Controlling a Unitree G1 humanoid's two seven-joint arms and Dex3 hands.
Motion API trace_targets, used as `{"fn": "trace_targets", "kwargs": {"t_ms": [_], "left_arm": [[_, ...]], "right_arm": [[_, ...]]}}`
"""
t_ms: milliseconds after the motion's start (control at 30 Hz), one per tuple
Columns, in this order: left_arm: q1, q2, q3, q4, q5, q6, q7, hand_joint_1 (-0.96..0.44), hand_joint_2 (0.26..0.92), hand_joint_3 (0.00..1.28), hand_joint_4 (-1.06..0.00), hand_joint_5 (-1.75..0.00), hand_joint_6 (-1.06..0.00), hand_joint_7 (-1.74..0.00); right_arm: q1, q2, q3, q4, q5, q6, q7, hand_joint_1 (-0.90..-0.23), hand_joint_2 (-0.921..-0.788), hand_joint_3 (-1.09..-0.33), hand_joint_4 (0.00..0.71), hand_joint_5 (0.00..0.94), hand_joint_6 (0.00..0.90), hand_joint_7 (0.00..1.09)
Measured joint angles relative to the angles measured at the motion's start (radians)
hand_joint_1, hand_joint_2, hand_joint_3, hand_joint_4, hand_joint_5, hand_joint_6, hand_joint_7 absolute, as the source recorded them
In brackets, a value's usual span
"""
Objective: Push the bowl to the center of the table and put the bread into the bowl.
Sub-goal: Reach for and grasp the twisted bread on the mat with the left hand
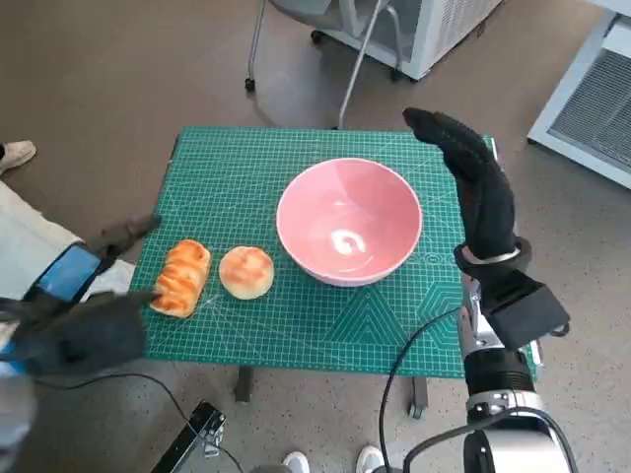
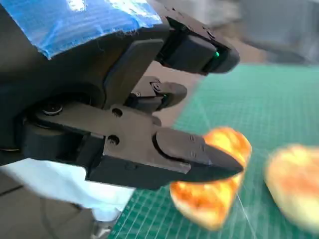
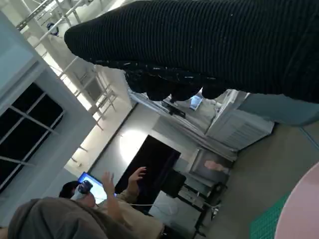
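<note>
A: Where was everything on the table [image 1: 394, 345]?
B: The bowl [image 1: 349, 220] stood near its middle, two breads [image 1: 181, 277] [image 1: 245, 272] to its left.
A: And each robot hand?
B: The right robot hand [image 1: 475, 179] was raised beside the bowl, fingers up and together, empty. The left robot hand [image 1: 87, 313] was empty too, fingers apart, one fingertip [image 2: 219, 164] over the long bread.

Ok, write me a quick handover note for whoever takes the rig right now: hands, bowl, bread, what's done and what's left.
Left hand: open, holds nothing, at the table's left edge beside the long bread.
Right hand: open, holds nothing, raised beside the pink bowl on its right, not touching it as far as the head view shows.
Pink bowl: upright, empty, roughly mid-table on the green mat.
Round bun: on the mat between the long bread and the bowl.
Done: bowl looks about centred.
Left: grasp the bread and put it into the bowl.
</note>
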Motion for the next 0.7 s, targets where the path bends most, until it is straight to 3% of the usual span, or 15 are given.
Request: {"fn": "trace_targets", "kwargs": {"t_ms": [200, 700], "left_arm": [[-0.042, -0.104, -0.077, -0.017, 0.11, 0.168, 0.019, -0.56, 0.921, 0.19, -0.29, -0.02, -0.35, 0.0], [-0.092, -0.136, -0.152, -0.01, 0.153, 0.28, -0.017, -0.59, 0.921, 0.19, -0.3, -0.02, -0.34, 0.0]], "right_arm": [[0.001, -0.001, 0.004, -0.007, -0.002, 0.003, -0.007, -0.526, -0.921, -0.766, 0.379, 0.025, 0.049, 0.87], [0.016, -0.01, 0.006, -0.031, 0.015, 0.015, -0.011, -0.536, -0.921, -0.764, 0.376, 0.024, 0.038, 0.89]]}}
